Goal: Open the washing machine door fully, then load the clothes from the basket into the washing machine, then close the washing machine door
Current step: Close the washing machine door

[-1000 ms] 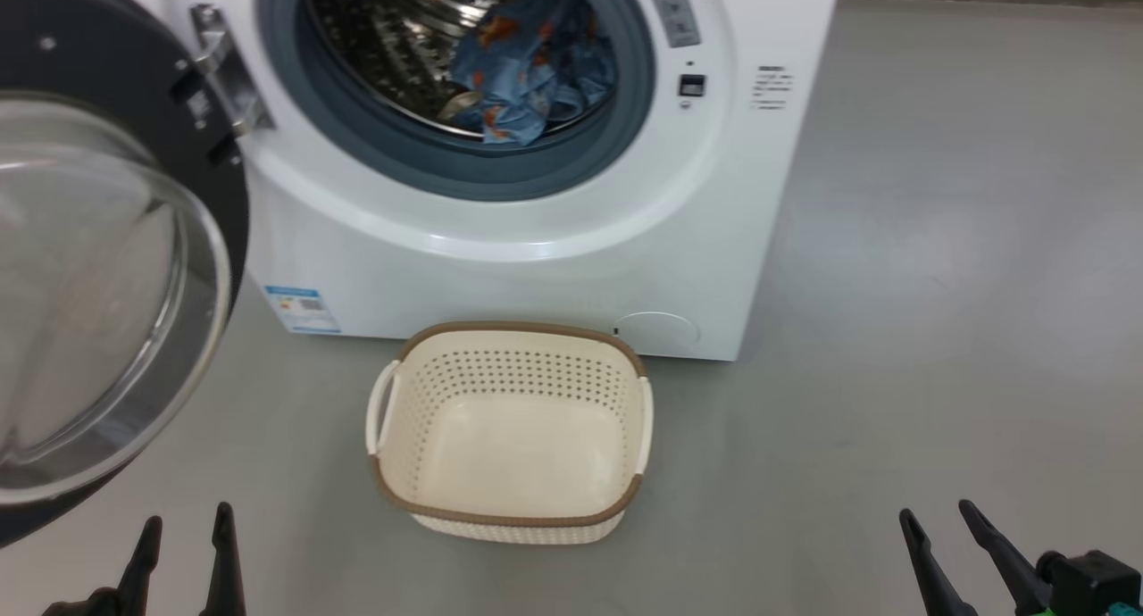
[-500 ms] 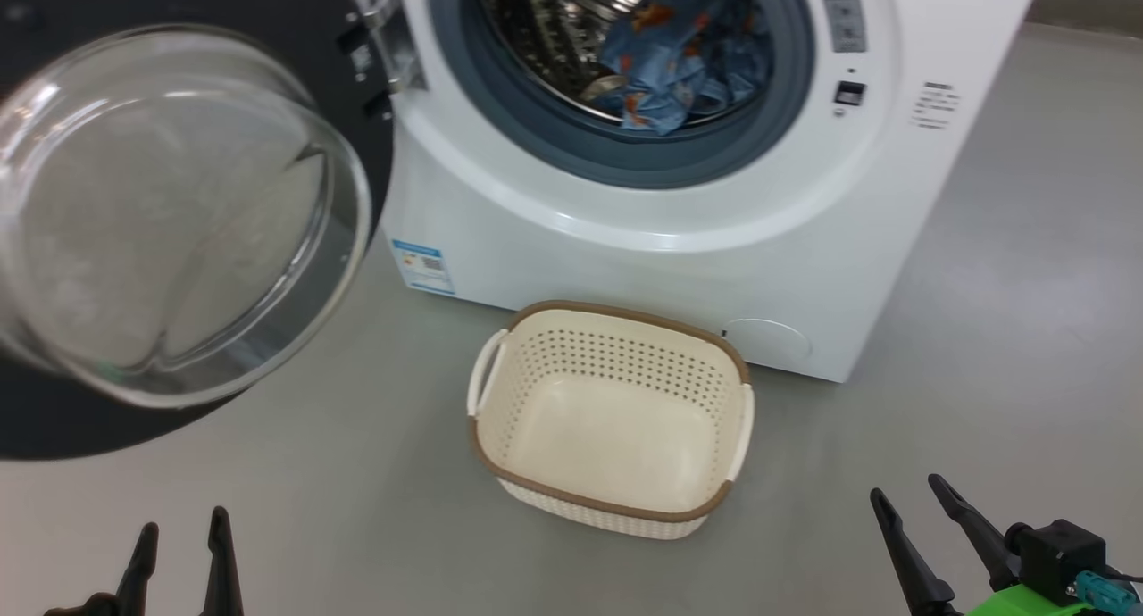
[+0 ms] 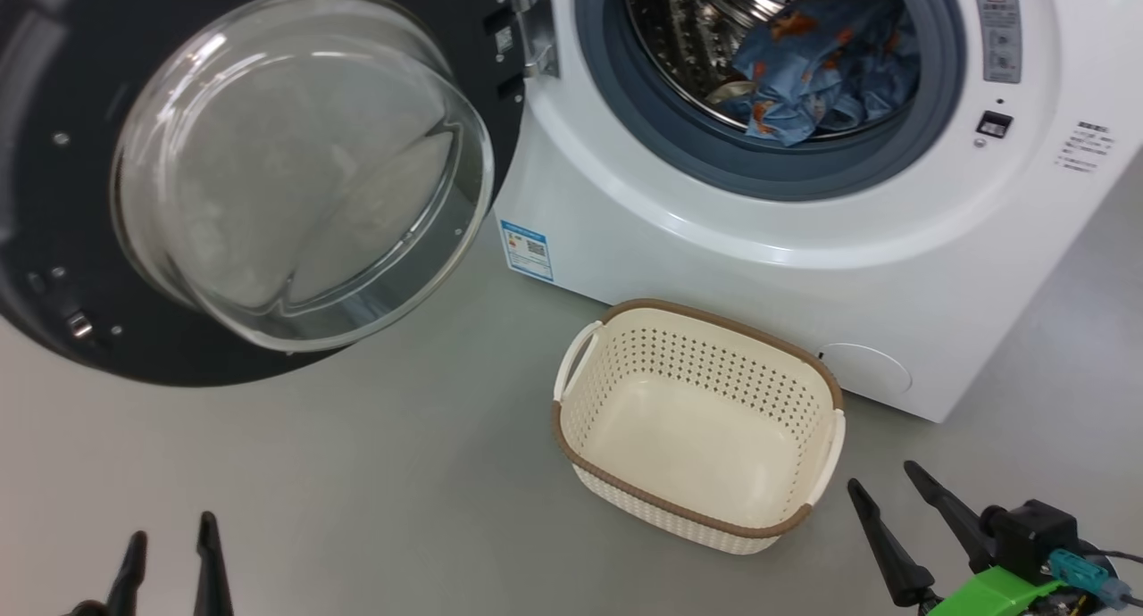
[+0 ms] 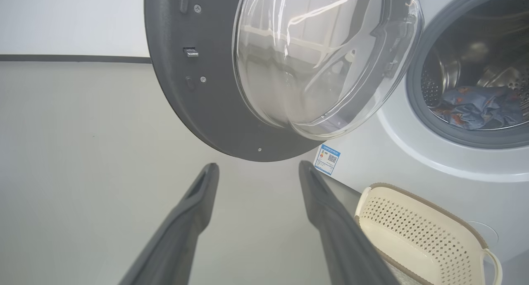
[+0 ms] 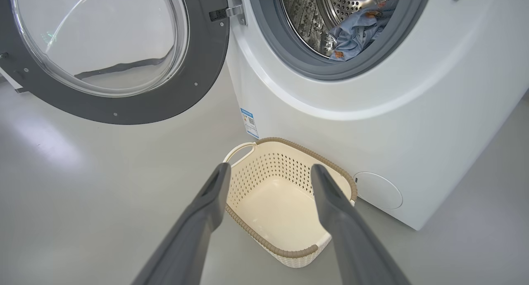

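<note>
The washing machine (image 3: pixel 714 241) stands with its door (image 3: pixel 259 178) swung wide open to the left, glass bowl facing me. Blue printed clothes (image 3: pixel 817 67) lie inside the steel drum, also seen as clothes (image 5: pixel 357 31) and clothes (image 4: pixel 479 107). The cream basket (image 3: pixel 589 379) sits on the floor in front of the machine with nothing in it. My left gripper (image 3: pixel 170 531) is open at the lower left, below the door (image 4: pixel 198 91). My right gripper (image 3: pixel 888 486) is open at the lower right, just right of the basket (image 5: pixel 289 252), holding nothing.
Grey floor (image 3: pixel 357 473) spreads left and in front of the basket. The open door overhangs the floor on the left. A blue label sticker (image 3: pixel 527 250) and a round white flap (image 3: pixel 864 370) mark the machine's lower front. A pale wall with a dark stripe (image 4: pixel 70 58) lies beyond.
The whole head view has shifted: the camera turned left, so door, machine and basket slid rightward in the picture. Both grippers stay open low in the frame; the right one sits slightly higher.
</note>
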